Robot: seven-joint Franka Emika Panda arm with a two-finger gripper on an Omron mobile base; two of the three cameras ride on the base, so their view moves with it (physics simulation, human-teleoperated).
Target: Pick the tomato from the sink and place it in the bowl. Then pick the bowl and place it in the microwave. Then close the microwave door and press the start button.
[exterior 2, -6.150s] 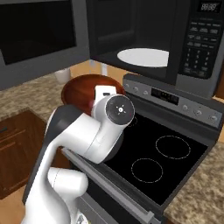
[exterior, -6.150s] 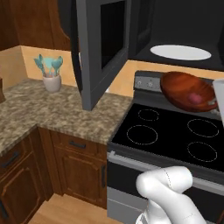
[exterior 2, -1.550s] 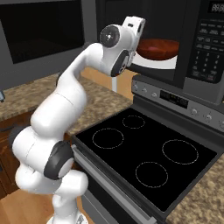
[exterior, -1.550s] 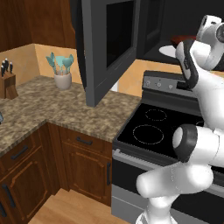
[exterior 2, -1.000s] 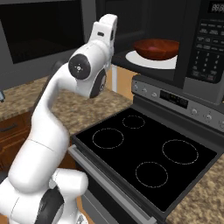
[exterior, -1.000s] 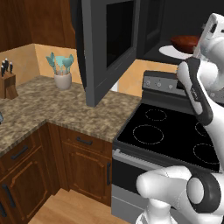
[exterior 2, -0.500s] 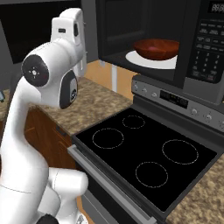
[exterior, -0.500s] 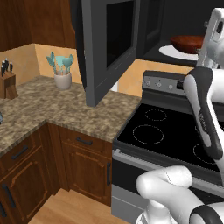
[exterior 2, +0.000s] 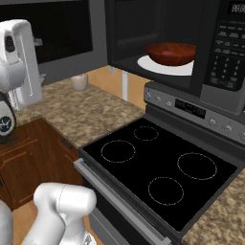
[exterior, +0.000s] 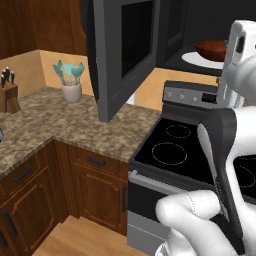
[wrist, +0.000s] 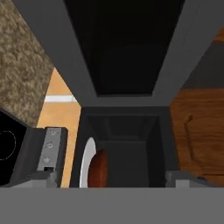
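Right, I take the microwave (exterior 2: 191,43) as my landmark: it hangs open above the stove (exterior 2: 162,167), and its control panel sits on the right side in the right base view. The microwave door (exterior: 122,55) stands swung wide to the left of the cavity, out over the counter (exterior: 65,125), its black glass window facing me in the left base view. I also see this door from the hand view, where its window fills the upper half. The stove lies directly below the microwave, four ring marks on its black top. Inside the microwave, the white round plate (exterior 2: 165,66) lies on the cavity floor. The bowl (exterior 2: 171,52) rests on that plate, upright, reddish-brown and glossy; in the hand view I see it edge-on (wrist: 99,168). I can see into it in the right base view, and the tomato is inside. My pincer (wrist: 118,179) is spread wide and grips nothing; its two tips frame the microwave cavity, well apart from the bowl. Left of the door, a pale crock of teal utensils (exterior: 71,82) stands on the counter, and further left a knife block (exterior: 9,92).
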